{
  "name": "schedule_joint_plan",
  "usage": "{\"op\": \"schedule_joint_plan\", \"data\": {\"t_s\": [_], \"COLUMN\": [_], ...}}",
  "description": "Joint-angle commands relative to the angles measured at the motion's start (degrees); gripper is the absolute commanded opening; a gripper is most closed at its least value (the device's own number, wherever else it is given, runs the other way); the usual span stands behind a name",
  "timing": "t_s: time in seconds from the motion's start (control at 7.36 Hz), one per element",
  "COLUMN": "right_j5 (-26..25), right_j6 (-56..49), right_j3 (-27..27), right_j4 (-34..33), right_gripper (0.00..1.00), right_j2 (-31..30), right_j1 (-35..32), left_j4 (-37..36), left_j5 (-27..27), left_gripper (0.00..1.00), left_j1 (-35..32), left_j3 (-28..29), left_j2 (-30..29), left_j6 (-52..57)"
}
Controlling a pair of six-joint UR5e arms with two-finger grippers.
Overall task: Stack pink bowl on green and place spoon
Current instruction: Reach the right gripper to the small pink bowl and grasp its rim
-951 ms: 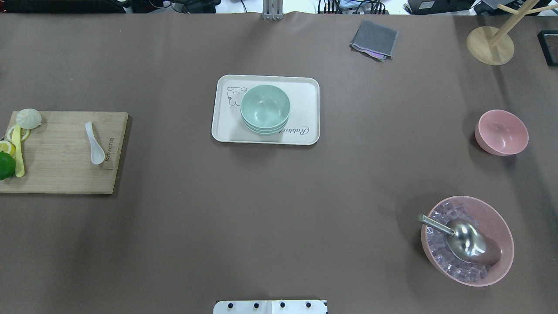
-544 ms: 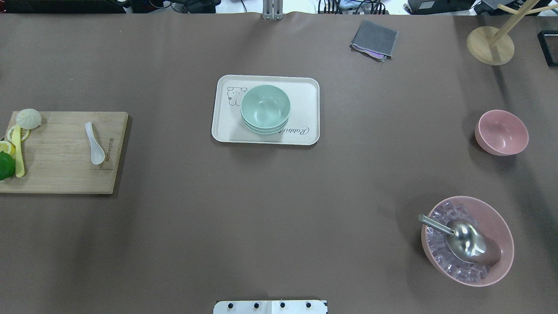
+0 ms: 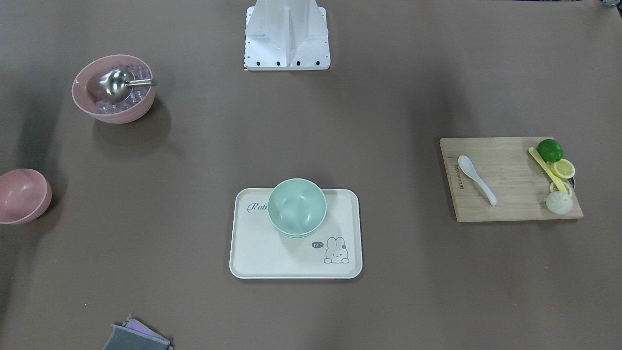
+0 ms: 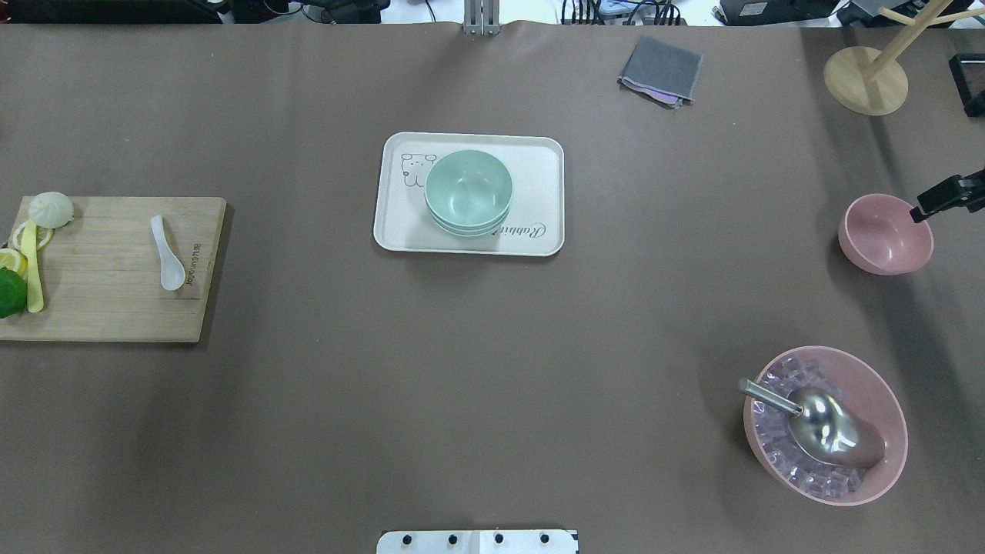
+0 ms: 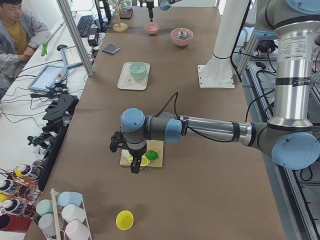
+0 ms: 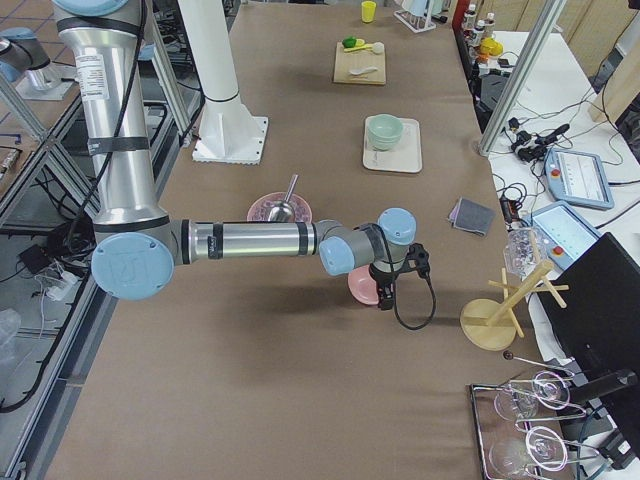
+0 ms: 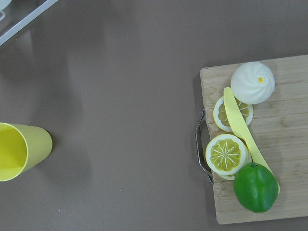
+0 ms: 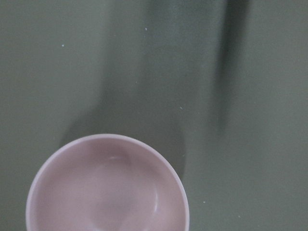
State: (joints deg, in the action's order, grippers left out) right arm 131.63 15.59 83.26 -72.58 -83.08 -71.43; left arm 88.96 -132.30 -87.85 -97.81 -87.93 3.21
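At the overhead frame's right edge, the right end effector (image 4: pixel 929 207) hovers just upper-right of the pink bowl (image 4: pixel 885 234), clearly the nearer arm, though released or clenched, I can't tell.

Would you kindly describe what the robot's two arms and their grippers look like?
The left arm and right arm are silver metal tubes linked by rounded grey joints with light blue caps. Their upright tubes carry black bands and a small printed label. The left gripper and right gripper are black, and a black cable loops at each wrist.
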Motion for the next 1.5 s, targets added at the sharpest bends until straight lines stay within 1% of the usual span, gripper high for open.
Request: {"op": "schedule_joint_plan", "data": {"t_s": [0.0,0.14,0.27,0.41,0.68,0.82,1.09,1.22,1.36], "right_j5": [-2.6,-2.9,-2.8,-2.8,-2.3,-1.4,3.4,6.8,7.8], "right_j6": [2.7,2.7,2.8,2.9,3.4,6.0,16.1,23.5,33.1], "right_j3": [-4.0,-4.9,-5.4,-5.4,-5.4,-4.2,-3.8,-3.7,-2.9], "right_j4": [0.6,0.6,0.5,0.5,0.4,0.2,-0.2,-0.2,0.1], "right_gripper": [1.00,0.94,0.49,0.00,0.00,0.00,0.00,0.00,0.00], "right_j2": [2.1,2.1,2.2,2.2,2.2,3.8,9.3,13.5,18.3], "right_j1": [3.0,3.6,3.8,3.8,3.8,3.7,3.8,4.5,9.0], "left_j4": [3.9,5.5,5.9,6.0,6.5,6.4,6.3,6.7,8.6], "left_j5": [0.1,0.2,0.3,0.1,-0.2,-0.2,-1.1,-3.5,-4.4], "left_gripper": [0.98,0.98,0.98,0.98,0.98,0.98,0.97,0.98,0.98], "left_j1": [0.0,0.1,0.1,0.1,0.1,0.5,2.1,2.6,3.6], "left_j3": [0.4,0.3,0.5,0.5,0.3,0.4,0.5,0.5,0.3], "left_j2": [0.7,1.3,1.3,1.3,1.4,1.3,1.1,0.9,0.9], "left_j6": [-0.1,-0.3,-0.3,-0.1,-0.4,-0.3,-0.5,-6.1,-11.0]}}
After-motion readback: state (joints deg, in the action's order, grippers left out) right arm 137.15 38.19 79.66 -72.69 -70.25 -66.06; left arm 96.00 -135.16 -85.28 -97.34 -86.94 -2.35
